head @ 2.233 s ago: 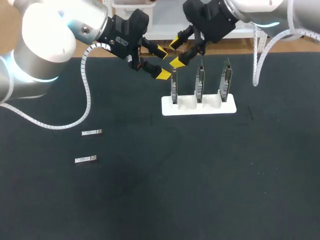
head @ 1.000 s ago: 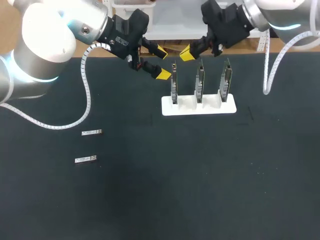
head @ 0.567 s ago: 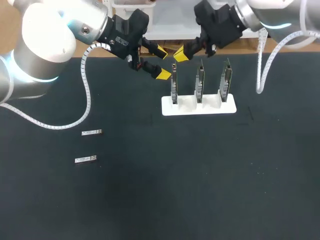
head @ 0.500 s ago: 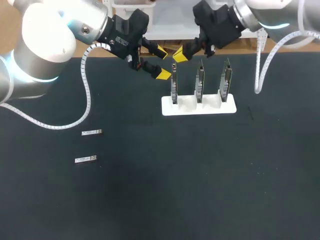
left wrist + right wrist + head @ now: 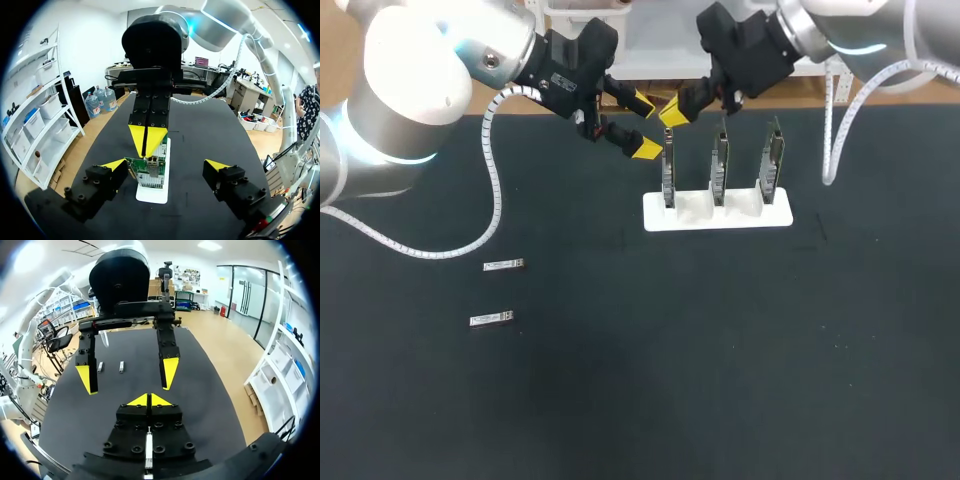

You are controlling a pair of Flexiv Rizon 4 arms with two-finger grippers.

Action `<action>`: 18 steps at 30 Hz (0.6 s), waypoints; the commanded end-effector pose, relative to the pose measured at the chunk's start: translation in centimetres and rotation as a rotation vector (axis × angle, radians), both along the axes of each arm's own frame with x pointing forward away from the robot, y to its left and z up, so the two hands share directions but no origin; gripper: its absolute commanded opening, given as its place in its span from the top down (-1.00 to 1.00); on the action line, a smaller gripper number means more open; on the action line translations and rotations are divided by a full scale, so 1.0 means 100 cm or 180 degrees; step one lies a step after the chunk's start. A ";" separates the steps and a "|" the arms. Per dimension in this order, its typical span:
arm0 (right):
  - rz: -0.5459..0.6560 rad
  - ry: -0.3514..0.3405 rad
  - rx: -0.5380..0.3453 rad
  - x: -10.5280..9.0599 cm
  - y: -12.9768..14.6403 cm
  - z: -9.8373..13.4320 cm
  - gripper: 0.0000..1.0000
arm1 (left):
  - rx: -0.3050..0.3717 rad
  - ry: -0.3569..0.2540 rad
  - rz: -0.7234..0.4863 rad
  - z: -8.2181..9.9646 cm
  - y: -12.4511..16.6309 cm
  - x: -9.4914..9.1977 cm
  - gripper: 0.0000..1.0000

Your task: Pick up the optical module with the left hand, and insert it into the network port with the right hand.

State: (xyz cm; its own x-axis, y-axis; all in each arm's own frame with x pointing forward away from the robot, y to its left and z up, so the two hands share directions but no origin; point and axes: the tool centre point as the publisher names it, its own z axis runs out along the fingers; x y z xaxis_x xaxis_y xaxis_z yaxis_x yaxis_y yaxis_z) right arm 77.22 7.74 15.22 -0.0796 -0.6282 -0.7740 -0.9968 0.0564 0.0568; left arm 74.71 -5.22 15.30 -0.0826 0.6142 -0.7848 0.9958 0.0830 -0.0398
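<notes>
Two small silver optical modules (image 5: 504, 265) (image 5: 491, 319) lie flat on the dark mat at the left. They also show in the right wrist view, far ahead of the fingers, as the near-left module (image 5: 100, 367) and its neighbour (image 5: 121, 366). A white holder (image 5: 717, 212) carries three upright boards with network ports; the leftmost board (image 5: 668, 175) stands under both grippers. My left gripper (image 5: 642, 127) hangs open and empty just left of that board (image 5: 150, 167). My right gripper (image 5: 673, 112) is shut, with nothing seen in it, above the board's top, between the left gripper's fingers (image 5: 170, 371).
The middle board (image 5: 719, 170) and right board (image 5: 771, 165) stand in the same holder. The black mat (image 5: 720, 350) spreads wide toward the front and right. The table's back edge runs just behind the grippers.
My right gripper, now shut, has moved left from above the middle board to above the leftmost board, close to the left gripper. The left arm and the modules have not moved.
</notes>
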 end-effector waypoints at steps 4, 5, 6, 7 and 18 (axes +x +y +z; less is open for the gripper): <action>-0.0003 0.0007 -0.0020 -0.001 0.001 -0.002 1.00 | 0.0021 0.0007 0.0013 0.001 -0.001 0.000 -1.00; -0.0003 0.0009 -0.0024 -0.001 0.002 -0.002 1.00 | 0.0021 0.0007 0.0013 0.001 -0.001 0.000 -1.00; 0.0001 0.0011 -0.0029 -0.001 0.002 -0.002 1.00 | 0.0021 0.0007 0.0013 0.001 -0.001 0.000 -1.00; 0.0006 0.0010 -0.0034 -0.001 0.002 -0.003 1.00 | 0.0021 0.0007 0.0013 0.001 -0.001 0.000 -1.00; 0.0007 0.0021 -0.0082 0.001 0.003 -0.007 1.00 | 0.0021 0.0007 0.0013 0.001 -0.001 0.000 -1.00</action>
State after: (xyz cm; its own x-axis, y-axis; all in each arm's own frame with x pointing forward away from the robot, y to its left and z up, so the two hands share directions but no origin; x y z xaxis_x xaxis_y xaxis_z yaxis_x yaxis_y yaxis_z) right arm 77.14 7.87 14.62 -0.0825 -0.6469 -0.7581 -0.9966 0.0568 0.0599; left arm 74.71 -5.22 15.30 -0.0826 0.6142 -0.7848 0.9958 0.0830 -0.0398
